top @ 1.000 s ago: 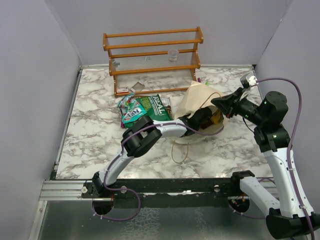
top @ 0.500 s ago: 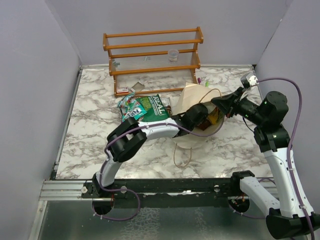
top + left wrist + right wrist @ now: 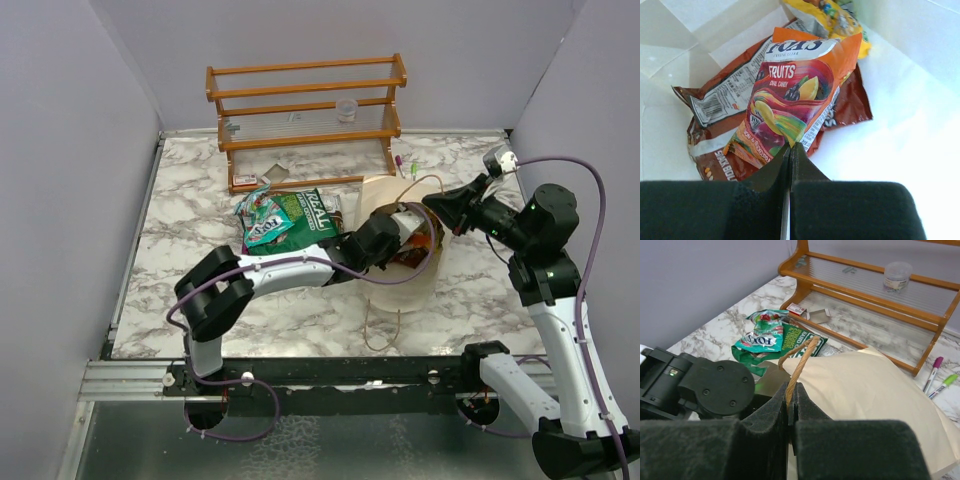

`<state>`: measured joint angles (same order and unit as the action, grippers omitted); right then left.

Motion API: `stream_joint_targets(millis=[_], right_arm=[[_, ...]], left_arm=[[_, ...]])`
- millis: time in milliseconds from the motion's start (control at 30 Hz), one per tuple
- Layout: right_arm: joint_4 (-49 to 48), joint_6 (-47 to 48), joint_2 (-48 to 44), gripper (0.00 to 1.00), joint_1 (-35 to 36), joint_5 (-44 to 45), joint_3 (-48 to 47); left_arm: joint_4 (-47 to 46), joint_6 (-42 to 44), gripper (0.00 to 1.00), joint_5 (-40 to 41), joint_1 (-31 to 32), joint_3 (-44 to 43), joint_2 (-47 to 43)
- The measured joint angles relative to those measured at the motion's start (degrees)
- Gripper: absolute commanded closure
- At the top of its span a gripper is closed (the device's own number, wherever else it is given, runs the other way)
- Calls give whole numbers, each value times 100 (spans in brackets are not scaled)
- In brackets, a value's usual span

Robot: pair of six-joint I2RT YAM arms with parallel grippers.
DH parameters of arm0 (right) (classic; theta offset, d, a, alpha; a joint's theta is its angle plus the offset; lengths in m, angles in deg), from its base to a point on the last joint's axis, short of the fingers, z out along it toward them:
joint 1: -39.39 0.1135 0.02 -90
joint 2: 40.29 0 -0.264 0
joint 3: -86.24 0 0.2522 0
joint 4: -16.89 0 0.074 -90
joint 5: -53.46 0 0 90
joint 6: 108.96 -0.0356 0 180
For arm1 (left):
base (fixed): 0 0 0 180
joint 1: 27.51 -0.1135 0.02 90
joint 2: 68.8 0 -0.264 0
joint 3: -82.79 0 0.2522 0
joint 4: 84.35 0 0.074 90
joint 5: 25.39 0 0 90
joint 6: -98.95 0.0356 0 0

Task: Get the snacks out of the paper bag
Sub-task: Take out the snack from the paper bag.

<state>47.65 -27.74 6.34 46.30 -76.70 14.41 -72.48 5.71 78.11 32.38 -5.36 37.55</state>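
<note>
Paper bag (image 3: 875,385): cream-beige outside; on my left wrist feed the inside reads almost white.
Handle (image 3: 799,365): twisted tan cord.
Orange packet (image 3: 790,95): orange foil with a white band of dark blue lettering and a dark red panel of yellow, green and purple fruit.
Brown packet (image 3: 720,105): brown foil; white back label with black print and a barcode.
Yellow packet (image 3: 840,15): yellow, and I make out flecks of blue and green.
Light green packet (image 3: 762,337): light green and white, with red fruit.
Dark green packet (image 3: 312,213): dark green with white lettering.
Rack (image 3: 305,100): orange-brown wood with clear ribbed shelves.
Table (image 3: 190,240): white marble pattern with grey veins.
Pens (image 3: 932,372): one pink-capped, one green.
Left gripper (image 3: 790,147), right gripper (image 3: 791,390): matte black on my wrist feeds.
</note>
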Motion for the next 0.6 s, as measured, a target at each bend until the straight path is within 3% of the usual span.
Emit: stream_joint_targets(millis=[233, 600], right_arm=[[-17, 0, -31, 98, 0, 0, 2], [-17, 4, -72, 98, 0, 11, 2]], left_arm=[[-35, -170, 100, -385, 50, 350, -509], [4, -13, 56, -308, 293, 282, 136]])
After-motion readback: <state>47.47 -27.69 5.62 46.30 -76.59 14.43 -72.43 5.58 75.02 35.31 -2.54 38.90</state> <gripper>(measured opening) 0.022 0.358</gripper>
